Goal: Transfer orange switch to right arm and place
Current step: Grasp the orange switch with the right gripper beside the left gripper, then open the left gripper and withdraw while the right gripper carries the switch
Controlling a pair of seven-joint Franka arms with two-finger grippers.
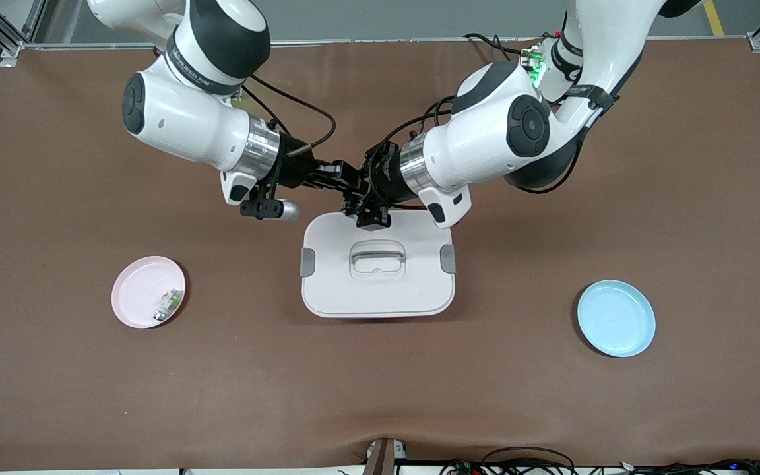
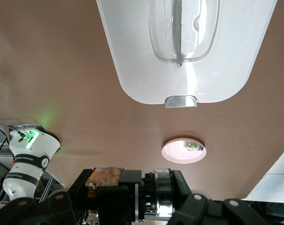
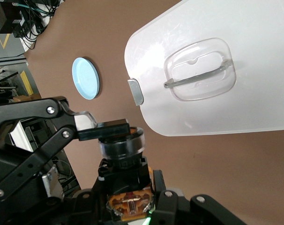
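The orange switch (image 3: 123, 161), a stubby black part with a silver ring and an orange end, hangs in the air between both grippers over the edge of the white lidded box (image 1: 377, 297) that lies farthest from the front camera. My right gripper (image 3: 128, 190) is shut on the switch's orange end. My left gripper (image 1: 359, 196) is shut on its other end, with one black finger (image 3: 104, 129) pressed across the ringed head. In the left wrist view the switch (image 2: 132, 187) lies across the jaws, orange end toward the right arm. The right gripper (image 1: 335, 177) meets the left one tip to tip.
A pink plate (image 1: 137, 284) holding a small white-and-green component (image 1: 167, 305) lies toward the right arm's end. A blue plate (image 1: 616, 318) lies toward the left arm's end. The box has a clear handle (image 1: 377, 257) and grey side clips.
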